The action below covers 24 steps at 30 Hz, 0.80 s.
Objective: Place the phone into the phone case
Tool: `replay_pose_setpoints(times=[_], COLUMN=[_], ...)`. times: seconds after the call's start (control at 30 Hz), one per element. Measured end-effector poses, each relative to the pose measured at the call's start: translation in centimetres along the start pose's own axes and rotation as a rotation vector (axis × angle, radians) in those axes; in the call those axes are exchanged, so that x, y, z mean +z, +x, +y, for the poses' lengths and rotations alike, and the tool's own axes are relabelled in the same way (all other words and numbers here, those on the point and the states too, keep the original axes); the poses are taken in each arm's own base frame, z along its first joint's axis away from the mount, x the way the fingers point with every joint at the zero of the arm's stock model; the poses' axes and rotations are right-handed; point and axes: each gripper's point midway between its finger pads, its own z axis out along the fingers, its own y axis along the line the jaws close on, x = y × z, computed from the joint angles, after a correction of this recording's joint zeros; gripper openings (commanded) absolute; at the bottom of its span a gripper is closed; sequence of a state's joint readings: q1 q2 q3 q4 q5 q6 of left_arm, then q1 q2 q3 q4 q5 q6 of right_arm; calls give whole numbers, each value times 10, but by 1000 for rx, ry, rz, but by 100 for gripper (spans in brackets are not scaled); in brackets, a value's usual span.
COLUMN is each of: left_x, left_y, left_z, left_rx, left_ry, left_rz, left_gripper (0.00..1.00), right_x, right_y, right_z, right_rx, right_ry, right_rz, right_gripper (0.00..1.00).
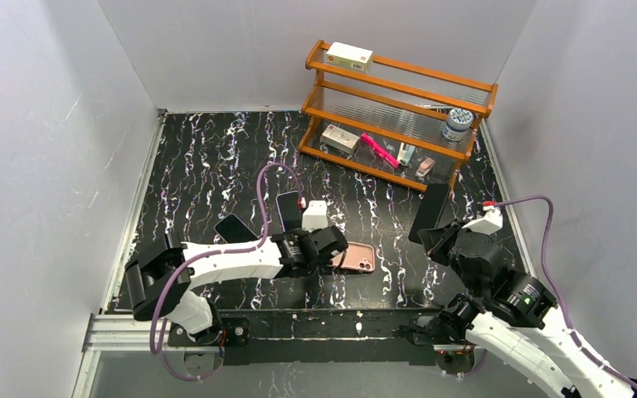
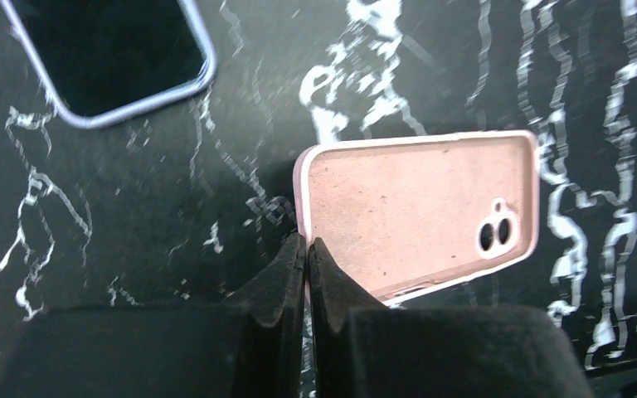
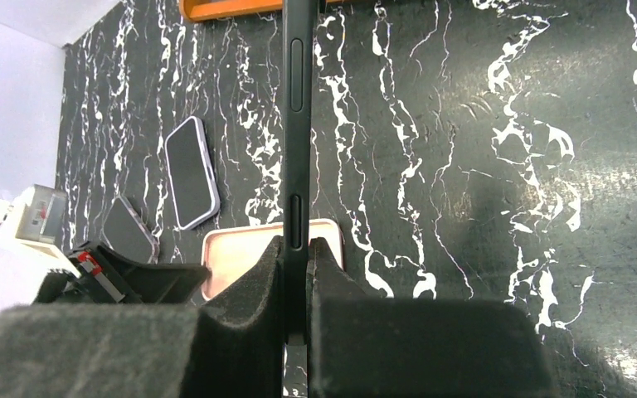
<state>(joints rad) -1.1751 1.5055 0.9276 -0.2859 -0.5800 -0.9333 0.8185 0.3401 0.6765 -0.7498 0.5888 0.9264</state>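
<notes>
Pink phone case [image 2: 415, 207]: held tilted, its gripped end off the table, hollow side up, by the table's [image 1: 216, 166] near edge, midway along.
Left gripper [image 2: 305, 245]: fingers pressed together, pinching the case's short-end wall.
Black phone [image 3: 297, 83]: toward the right edge, clamped edge-on in the right gripper [image 3: 297, 249].
</notes>
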Motion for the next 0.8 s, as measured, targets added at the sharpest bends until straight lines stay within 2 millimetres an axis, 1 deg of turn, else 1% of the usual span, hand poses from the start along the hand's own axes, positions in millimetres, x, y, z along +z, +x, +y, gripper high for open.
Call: replay_pose_setpoints(times=[0.03,0.1,0.13,0.2,0.23,0.27,0.33,0.47,0.53,0.6,0.7,0.8], left_x=[0,1,1,0,-1,-3,-6,-13,-13,-10,-2,14], left_y=[7,23,29,34,33,32,23,-9,-25,-35,-38,-25], left_z=[7,17,20,22,21,19,10,-17,-26,-30,-29,-23], left_rx=[-4,3,14,43,61,83,121,201,236,267,327,405], left_ry=[-11,-27,-31,-28,-22,-12,21,131,189,243,313,359], left_rz=[18,58,80,106,113,117,113,83,73,74,110,190], left_gripper=[4,16,26,52,58,60,61,62,62,62,61,62], right_x=[1,4,4,5,5,5,5,6,7,7,7,7], right_y=[3,8,10,10,10,10,10,12,13,14,12,12], right_z=[-1,-1,-1,0,1,1,2,3,3,3,5,4], right_rx=[-2,-3,-5,-5,-4,-3,-2,-1,-2,-3,-2,-8], right_ry=[1,2,2,-1,-3,-5,-9,-14,-15,-15,-21,-22], right_rz=[9,24,31,35,34,35,36,39,42,42,37,36], right_gripper=[1,1,1,1,1,1,1,1,1,1,1,1])
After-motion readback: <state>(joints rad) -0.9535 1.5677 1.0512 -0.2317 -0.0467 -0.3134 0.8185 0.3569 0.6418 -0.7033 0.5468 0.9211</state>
